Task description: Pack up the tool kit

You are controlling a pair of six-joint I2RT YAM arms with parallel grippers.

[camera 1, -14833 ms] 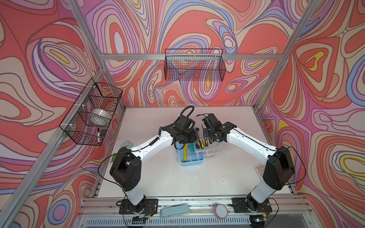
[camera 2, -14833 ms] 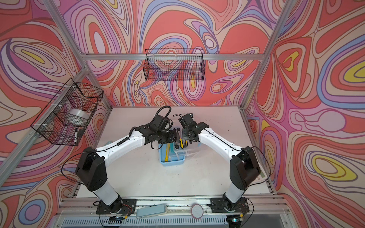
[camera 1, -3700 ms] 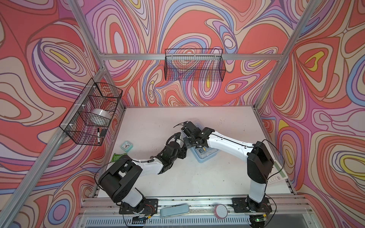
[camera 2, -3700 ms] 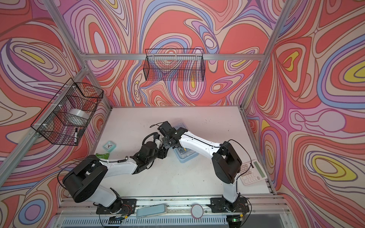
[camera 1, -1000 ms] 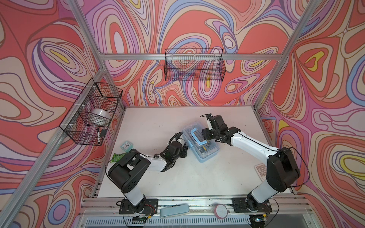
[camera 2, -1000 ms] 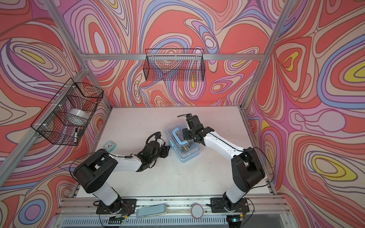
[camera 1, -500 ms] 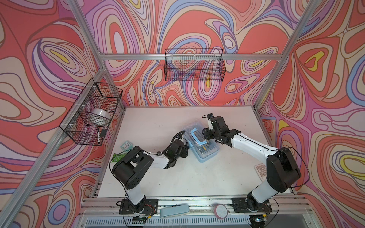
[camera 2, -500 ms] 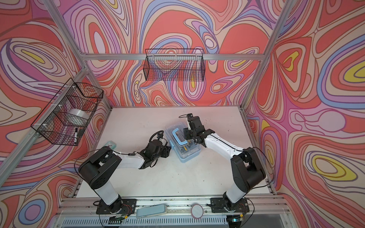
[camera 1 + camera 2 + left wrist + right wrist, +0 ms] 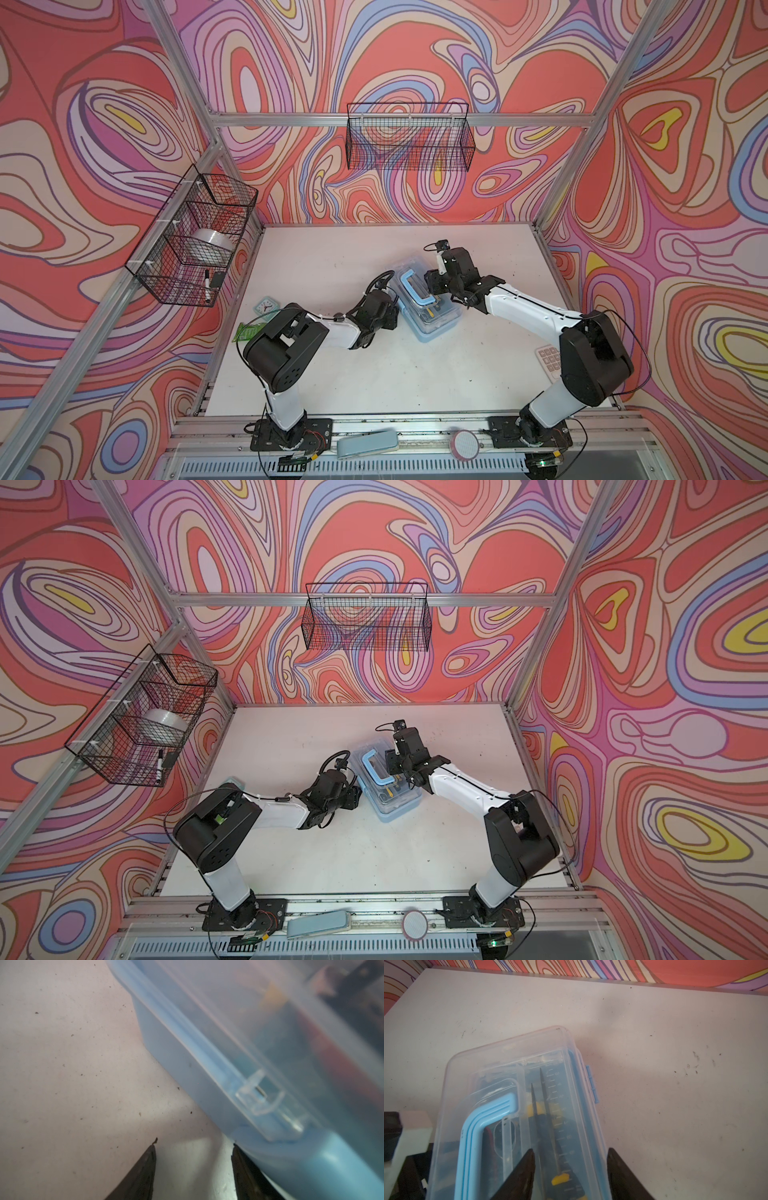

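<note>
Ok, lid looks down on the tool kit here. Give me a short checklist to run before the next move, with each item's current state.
1. Clear lid down over the tool kit: ok.
2. Yellow-and-black tools inside, under the lid: ok.
3. Side latch snapped shut: cannot tell, blurred.
4. Left gripper open, empty, one finger against the kit's side: ok.
5. Right gripper open, straddling the lid's edge, holding nothing: ok.
6. Handle lying flat on the lid: ok.

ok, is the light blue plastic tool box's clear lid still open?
No, the clear lid lies flat over the light blue plastic tool box, tools visible beneath.
</note>
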